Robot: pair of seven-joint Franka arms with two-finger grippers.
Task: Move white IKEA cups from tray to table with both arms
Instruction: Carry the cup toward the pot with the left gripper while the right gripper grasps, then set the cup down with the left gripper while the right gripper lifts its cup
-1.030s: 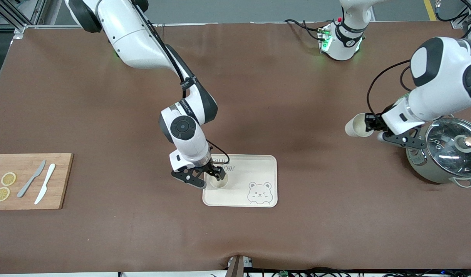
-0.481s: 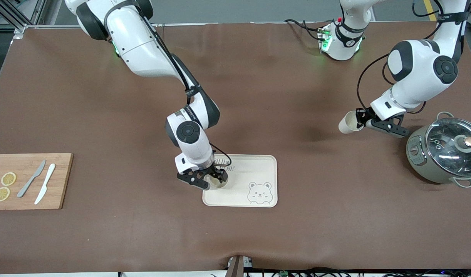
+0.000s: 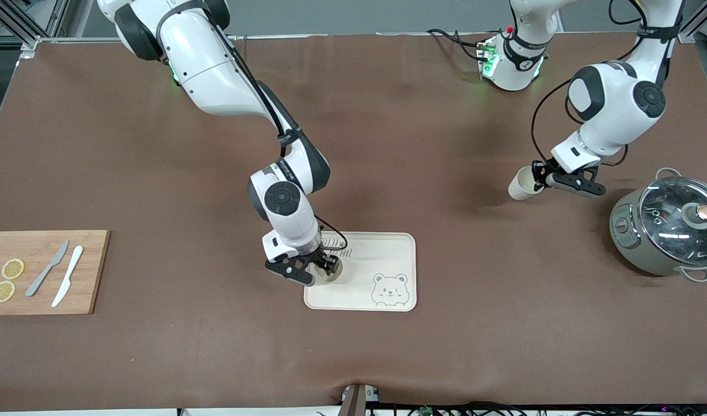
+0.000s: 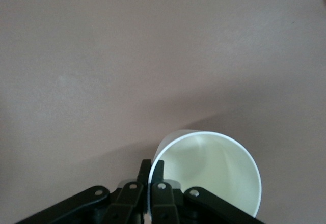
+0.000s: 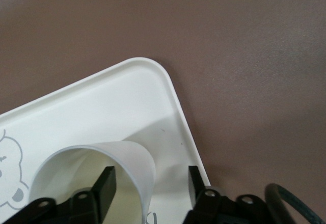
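One white cup (image 3: 329, 273) stands upright on the bear-printed tray (image 3: 388, 254), at the tray's end toward the right arm. My right gripper (image 3: 321, 267) is open astride its wall. In the right wrist view one finger (image 5: 105, 183) is inside the cup (image 5: 133, 159) and the other finger (image 5: 194, 180) stands outside, clear of the wall. The second white cup (image 3: 520, 184) hangs tilted in the air over bare table beside the pot. My left gripper (image 3: 539, 178) is shut on its rim. The left wrist view shows the fingers (image 4: 151, 170) pinching the wall of that cup (image 4: 214, 168).
A grey pot with a glass lid (image 3: 671, 231) stands at the left arm's end of the table. At the right arm's end lies a wooden cutting board (image 3: 93, 271) with two knives (image 3: 48, 267) and lemon slices (image 3: 12, 268). The tray's bear print (image 3: 389, 290) is uncovered.
The left arm has swung down and away from the pot and carried its cup a little toward the table's middle. The right gripper has shifted slightly at the cup on the tray.
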